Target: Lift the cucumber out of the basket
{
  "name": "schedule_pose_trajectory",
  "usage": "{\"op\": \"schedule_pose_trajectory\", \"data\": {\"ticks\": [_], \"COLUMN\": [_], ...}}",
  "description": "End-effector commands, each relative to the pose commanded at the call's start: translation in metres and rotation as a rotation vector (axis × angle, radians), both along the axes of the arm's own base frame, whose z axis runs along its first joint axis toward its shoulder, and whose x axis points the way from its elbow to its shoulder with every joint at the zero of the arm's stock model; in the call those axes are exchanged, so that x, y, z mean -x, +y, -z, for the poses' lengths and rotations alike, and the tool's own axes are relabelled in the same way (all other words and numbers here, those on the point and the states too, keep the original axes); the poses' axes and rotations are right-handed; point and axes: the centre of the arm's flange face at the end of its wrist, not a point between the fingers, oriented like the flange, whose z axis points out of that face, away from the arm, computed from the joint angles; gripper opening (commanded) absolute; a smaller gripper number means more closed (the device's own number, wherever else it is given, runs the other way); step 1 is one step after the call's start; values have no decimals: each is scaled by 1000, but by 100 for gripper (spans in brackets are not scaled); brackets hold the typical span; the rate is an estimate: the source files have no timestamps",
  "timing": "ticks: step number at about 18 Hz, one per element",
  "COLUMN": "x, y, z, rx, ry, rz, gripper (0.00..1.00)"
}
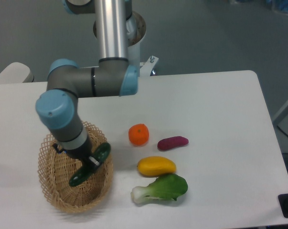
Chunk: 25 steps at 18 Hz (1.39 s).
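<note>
Silver tubes, grey joints (light-blue caps).

Seven things counted, one of each kind, plus one arm on one table.

One basket (58, 193) sits at 8 o'clock of the table (220, 109), with one cucumber (90, 164) over it and one gripper (91, 163) there. One orange fruit (139, 134) lies near the centre; one purple vegetable (173, 142) at its 4 o'clock; one yellow fruit (156, 166) at its 5 o'clock; one bok choy (162, 188) at 6 o'clock of that.
</note>
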Motion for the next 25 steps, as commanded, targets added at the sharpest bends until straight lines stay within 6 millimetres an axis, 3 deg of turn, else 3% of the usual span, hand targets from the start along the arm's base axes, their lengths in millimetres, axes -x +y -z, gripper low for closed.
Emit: {"op": "schedule_pose_trajectory", "data": {"ticks": [5,12,25], "x": [72,126,133], "y": [-34,-75,-83], "z": [-16,-30,-32], "rx": [22,41,38], "ry": [31,20,6], "rz": [91,164,153], "gripper": [35,35,35]}}
